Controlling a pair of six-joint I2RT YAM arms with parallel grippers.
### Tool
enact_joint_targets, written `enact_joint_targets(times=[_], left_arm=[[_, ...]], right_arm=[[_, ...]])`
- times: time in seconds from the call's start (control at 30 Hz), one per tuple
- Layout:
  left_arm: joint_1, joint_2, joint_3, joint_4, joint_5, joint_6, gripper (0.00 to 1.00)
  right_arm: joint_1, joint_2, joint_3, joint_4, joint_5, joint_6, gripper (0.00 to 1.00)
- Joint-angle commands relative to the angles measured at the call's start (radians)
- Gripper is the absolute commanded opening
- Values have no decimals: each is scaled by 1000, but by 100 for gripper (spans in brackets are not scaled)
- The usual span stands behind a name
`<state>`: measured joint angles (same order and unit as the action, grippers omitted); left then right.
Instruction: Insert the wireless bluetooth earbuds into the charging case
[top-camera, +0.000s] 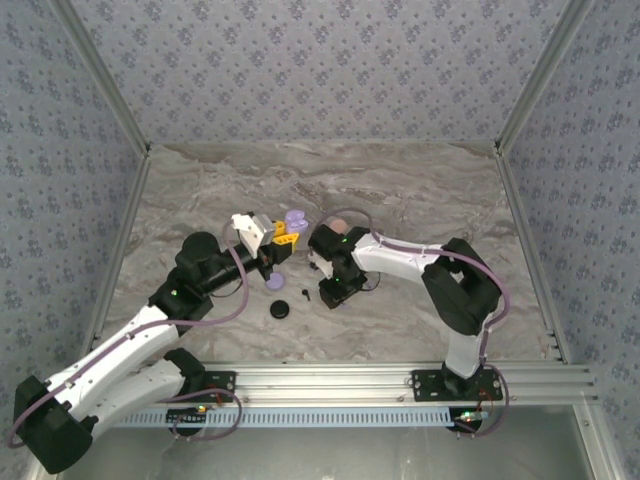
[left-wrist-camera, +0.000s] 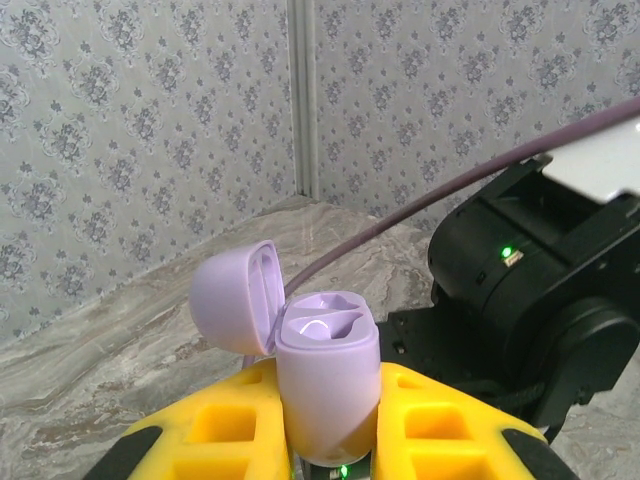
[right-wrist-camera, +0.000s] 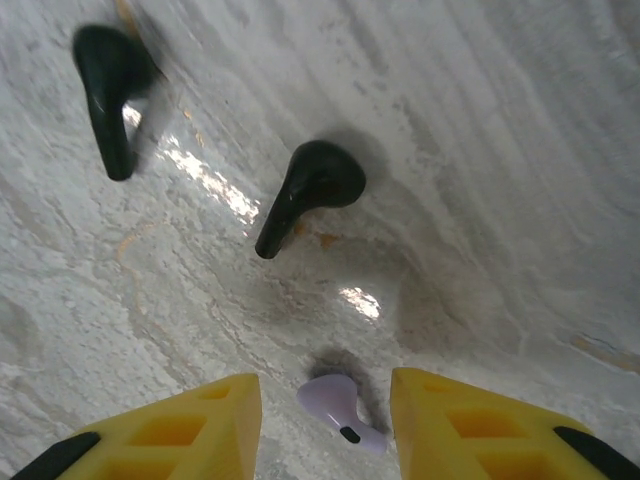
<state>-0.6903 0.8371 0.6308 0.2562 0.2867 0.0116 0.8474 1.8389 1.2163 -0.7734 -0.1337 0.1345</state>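
Note:
My left gripper (top-camera: 283, 236) is shut on the lilac charging case (left-wrist-camera: 327, 380), which stands upright between the yellow fingers (left-wrist-camera: 225, 425) with its lid (left-wrist-camera: 232, 295) flipped open to the left. Its two wells look empty. My right gripper (right-wrist-camera: 325, 425) is down at the marble table, jaws apart around a lilac earbud (right-wrist-camera: 343, 407) lying flat. There is a gap on the earbud's left, and its stem almost reaches the right finger (right-wrist-camera: 470, 425). Two black earbuds (right-wrist-camera: 310, 188) (right-wrist-camera: 108, 90) lie farther out. From above, the right gripper (top-camera: 331, 291) sits just right of the case (top-camera: 296, 220).
A black round disc (top-camera: 279, 309) and a small black bud (top-camera: 304, 294) lie on the table in front of the grippers. A pinkish round piece (top-camera: 340, 224) sits behind the right wrist. The right arm's black body (left-wrist-camera: 540, 290) is close to the held case. Patterned walls enclose the table.

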Motion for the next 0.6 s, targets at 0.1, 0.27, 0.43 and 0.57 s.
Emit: enact_joint_targets(times=[0.1, 0.27, 0.43, 0.57], left_arm=[[-6, -33, -2, 7, -17, 11, 0], [-6, -31, -2, 8, -20, 8, 0], [-6, -30, -2, 8, -24, 10, 0], [-5, -26, 0, 9, -28, 13, 0]], right_arm=[[24, 41, 27, -49, 30, -31, 39], [35, 61, 28, -66, 45, -43, 37], [45, 68, 20, -94, 71, -48, 35], [51, 72, 11, -95, 76, -49, 33]])
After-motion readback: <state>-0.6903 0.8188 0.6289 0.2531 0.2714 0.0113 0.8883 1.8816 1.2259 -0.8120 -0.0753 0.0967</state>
